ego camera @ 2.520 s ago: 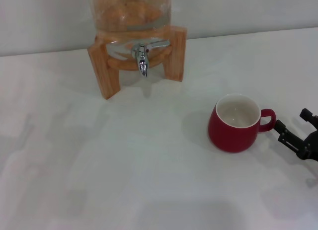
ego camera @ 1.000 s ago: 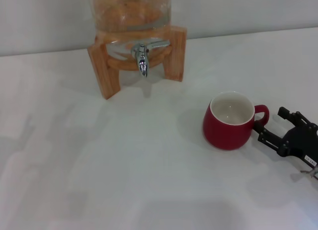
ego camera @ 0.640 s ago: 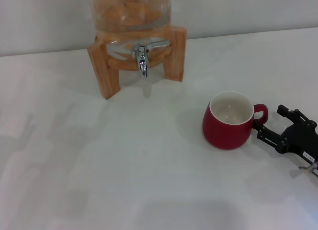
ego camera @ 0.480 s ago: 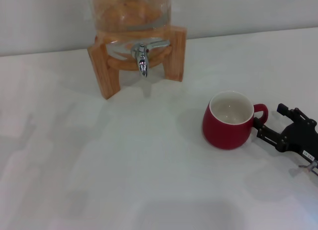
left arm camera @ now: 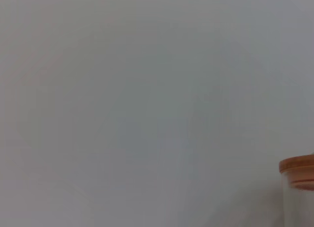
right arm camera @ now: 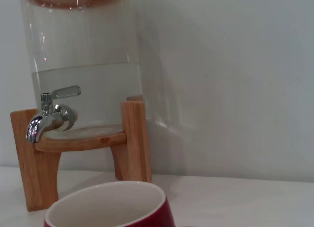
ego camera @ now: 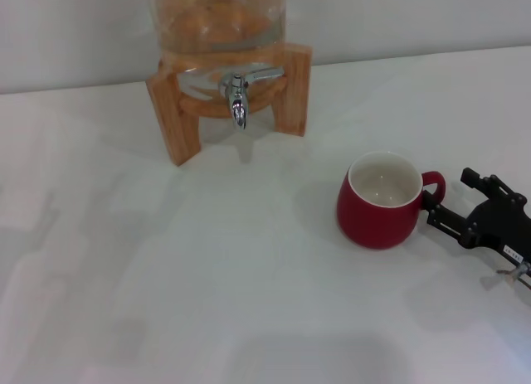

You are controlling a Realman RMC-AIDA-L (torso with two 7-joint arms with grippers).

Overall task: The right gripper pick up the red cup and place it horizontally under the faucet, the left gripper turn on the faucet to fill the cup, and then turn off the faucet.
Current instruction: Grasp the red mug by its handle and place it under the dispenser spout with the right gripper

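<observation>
Head view: my right gripper (ego camera: 440, 203) is sitting at the loop handle of the squat dark-red ceramic cup (ego camera: 378, 200), fingers spread, nothing clamped yet. The cup is standing upright on the white table (ego camera: 207, 276), right and nearer than the chrome faucet (ego camera: 238, 98). Carrying, filling, shutting off are all remaining.

At the right edge of the head view, the right gripper (ego camera: 444, 203) is seen as black, angular linkages. A small white label and a metallic screw are carried near its base.
</observation>
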